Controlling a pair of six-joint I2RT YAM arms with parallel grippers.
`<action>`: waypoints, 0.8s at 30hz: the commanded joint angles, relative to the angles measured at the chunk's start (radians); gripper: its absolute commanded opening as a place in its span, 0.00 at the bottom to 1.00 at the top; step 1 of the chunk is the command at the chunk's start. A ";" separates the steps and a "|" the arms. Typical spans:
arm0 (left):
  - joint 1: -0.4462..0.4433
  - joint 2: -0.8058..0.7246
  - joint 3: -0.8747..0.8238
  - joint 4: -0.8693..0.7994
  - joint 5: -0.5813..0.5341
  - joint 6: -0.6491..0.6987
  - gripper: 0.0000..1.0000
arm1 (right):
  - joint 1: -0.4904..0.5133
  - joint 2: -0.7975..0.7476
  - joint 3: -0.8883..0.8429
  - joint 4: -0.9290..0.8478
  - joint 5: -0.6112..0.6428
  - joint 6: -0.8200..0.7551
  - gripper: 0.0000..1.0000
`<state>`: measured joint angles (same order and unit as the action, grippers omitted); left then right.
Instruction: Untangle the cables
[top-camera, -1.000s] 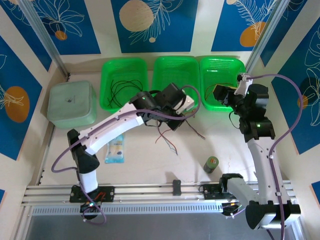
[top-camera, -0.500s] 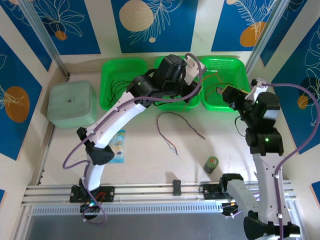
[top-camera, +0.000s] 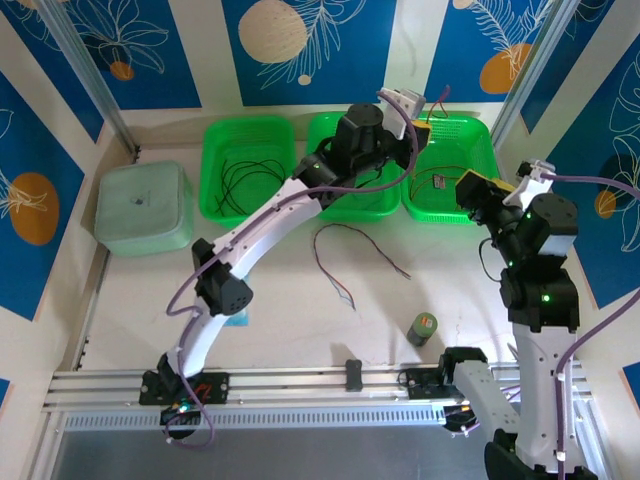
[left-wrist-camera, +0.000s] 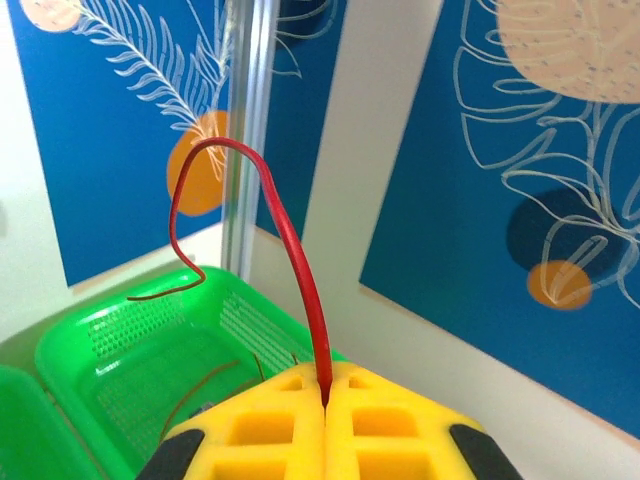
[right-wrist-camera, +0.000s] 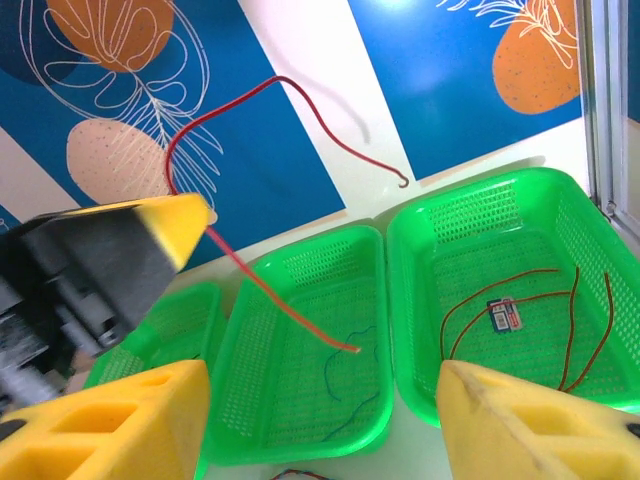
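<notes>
My left gripper (left-wrist-camera: 326, 392) is shut on a red cable (left-wrist-camera: 290, 245), which arcs up from between its yellow pads and hooks over to the left. From above, the left gripper (top-camera: 418, 122) hangs high over the gap between the middle basket (top-camera: 330, 130) and the right basket (top-camera: 470, 135). In the right wrist view the red cable (right-wrist-camera: 285, 305) trails down over the middle basket. My right gripper (right-wrist-camera: 320, 420) stands open and holds nothing, in front of the right basket. A loose cable (top-camera: 350, 250) lies on the table. Black cables (top-camera: 245, 175) lie in the left basket.
A blue cable (right-wrist-camera: 340, 385) lies in the middle basket, orange-brown cables (right-wrist-camera: 520, 290) and a small tag in the right one. A pale green lidded box (top-camera: 145, 207) stands at the left, a small green can (top-camera: 423, 327) near the right arm's base.
The left arm has risen further and swung back and right, carrying the red cable up over the baskets. The right arm has pulled back to the right.
</notes>
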<state>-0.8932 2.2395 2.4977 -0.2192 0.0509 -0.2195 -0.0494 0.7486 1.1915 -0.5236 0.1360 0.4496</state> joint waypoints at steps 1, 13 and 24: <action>0.018 0.055 0.044 0.186 -0.024 -0.056 0.00 | -0.008 -0.012 0.032 -0.013 0.024 -0.016 0.62; 0.018 0.171 0.055 0.259 -0.027 -0.078 0.00 | -0.009 0.025 0.068 -0.009 -0.008 -0.025 0.61; 0.005 0.189 0.055 0.267 0.003 -0.089 0.00 | -0.010 0.018 0.058 -0.015 -0.001 -0.025 0.61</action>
<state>-0.8818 2.4062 2.5130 0.0002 0.0296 -0.2897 -0.0547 0.7753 1.2285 -0.5396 0.1318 0.4374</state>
